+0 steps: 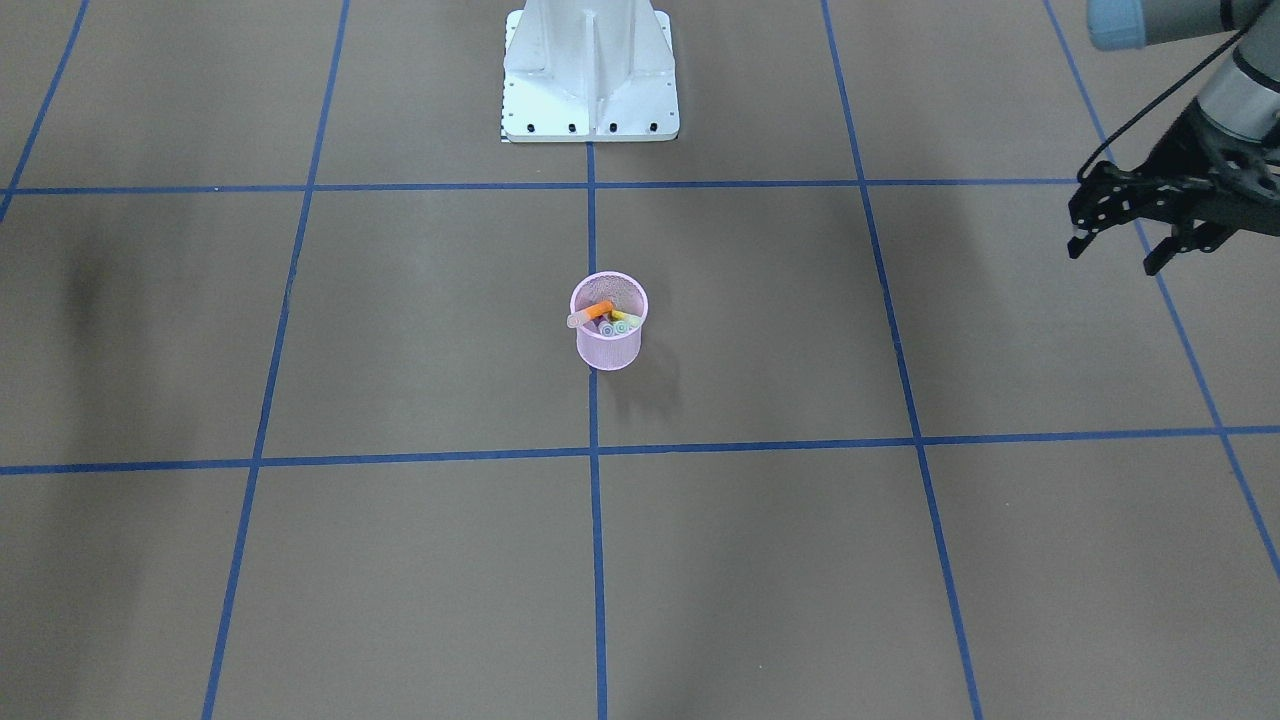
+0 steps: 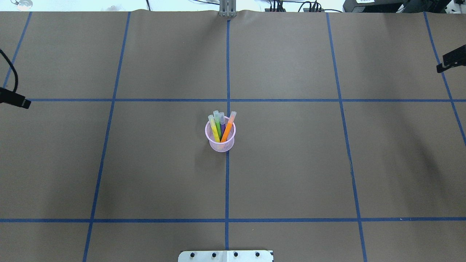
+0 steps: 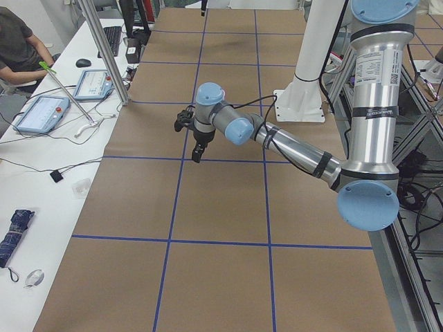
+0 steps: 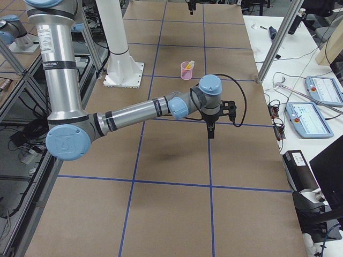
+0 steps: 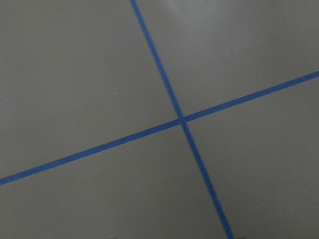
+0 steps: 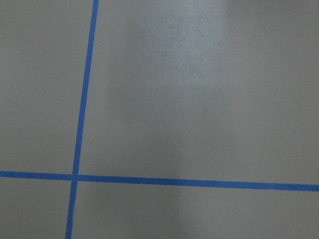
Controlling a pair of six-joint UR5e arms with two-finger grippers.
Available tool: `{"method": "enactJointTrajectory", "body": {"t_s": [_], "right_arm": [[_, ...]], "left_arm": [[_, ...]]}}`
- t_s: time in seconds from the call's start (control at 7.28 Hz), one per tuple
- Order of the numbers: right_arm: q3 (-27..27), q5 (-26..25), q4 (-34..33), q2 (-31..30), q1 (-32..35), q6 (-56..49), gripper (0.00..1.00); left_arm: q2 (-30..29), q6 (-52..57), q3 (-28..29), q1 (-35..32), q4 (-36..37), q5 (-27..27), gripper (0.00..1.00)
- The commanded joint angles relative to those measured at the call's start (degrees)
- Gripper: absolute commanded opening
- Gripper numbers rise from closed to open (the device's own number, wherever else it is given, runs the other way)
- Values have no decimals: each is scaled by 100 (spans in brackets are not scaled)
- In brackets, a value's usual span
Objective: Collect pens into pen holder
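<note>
The pink mesh pen holder (image 2: 221, 144) stands upright at the table's centre, on a blue tape line. It also shows in the front view (image 1: 610, 347) and small in the right-side view (image 4: 186, 71). Inside it lean the pens: yellow (image 2: 214, 130), green (image 2: 217, 125), orange (image 2: 227, 129) and a purple one between them. Their pale caps stick out above the rim. My left gripper (image 1: 1115, 250) hangs open and empty, far off to the cup's side. Only the tip of my right gripper (image 2: 449, 62) shows at the opposite table edge, but it is open and empty.
The white robot base plate (image 1: 590, 100) sits at the table's robot-side edge. Blue tape lines grid the brown surface. Side benches hold teach pendants (image 3: 41, 114) and cables, and a person (image 3: 17, 41) sits at one of them.
</note>
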Motion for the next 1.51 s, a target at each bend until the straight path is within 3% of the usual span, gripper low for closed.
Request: {"method": "enactJointTrajectory", "body": {"t_s": [0.0, 0.27, 0.55, 0.69, 0.96, 1.37], "right_arm": [[-205, 89, 4, -398, 298, -48, 100], [-450, 72, 4, -363, 508, -449, 100], [-1065, 98, -75, -92, 701, -1784, 100], [-1137, 116, -197, -12, 711, -1814, 100], [-1146, 133, -1056, 418, 746, -1867, 100], [-1049, 133, -1129, 436, 712, -1867, 100]], "left_arm": [[45, 206, 711, -590, 606, -109, 100], [10, 1421, 1056, -1100, 749, -259, 100], [-139, 1559, 1495, -1470, 890, -861, 100], [-140, 1568, 1645, -1680, 881, -1161, 100], [-122, 1629, 1821, -1857, 829, -1278, 100], [-60, 1937, 1848, -1990, 837, -1208, 100]]}}
